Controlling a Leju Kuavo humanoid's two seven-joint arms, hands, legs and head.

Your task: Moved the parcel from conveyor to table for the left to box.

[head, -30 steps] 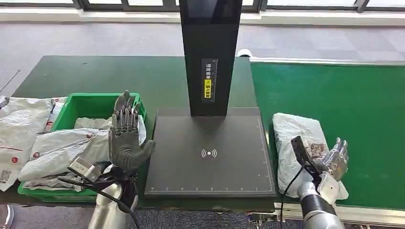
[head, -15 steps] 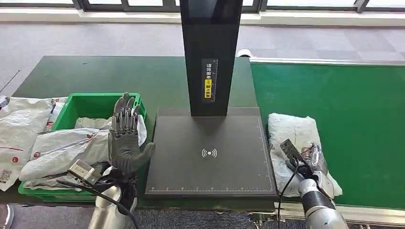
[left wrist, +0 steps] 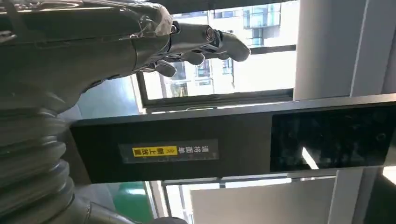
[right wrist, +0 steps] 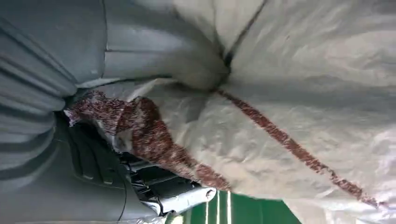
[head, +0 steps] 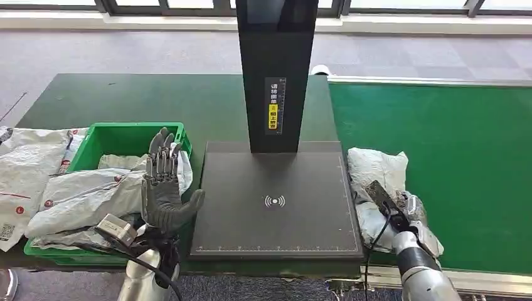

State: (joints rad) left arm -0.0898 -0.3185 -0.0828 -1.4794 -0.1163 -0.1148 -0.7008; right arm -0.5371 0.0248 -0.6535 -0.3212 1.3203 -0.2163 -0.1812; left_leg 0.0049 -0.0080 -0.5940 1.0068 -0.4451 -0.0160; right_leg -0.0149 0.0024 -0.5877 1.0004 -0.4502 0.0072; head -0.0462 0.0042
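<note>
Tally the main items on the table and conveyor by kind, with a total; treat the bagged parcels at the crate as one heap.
Green crate: 1
Parcel heap: 1
Parcel on conveyor: 1
Black scanner stand: 1
Total: 4

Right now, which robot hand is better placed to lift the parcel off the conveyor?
The right robot hand. It already grips the white parcel on the green conveyor. The left robot hand is raised, fingers apart, beside the green bin.
</note>
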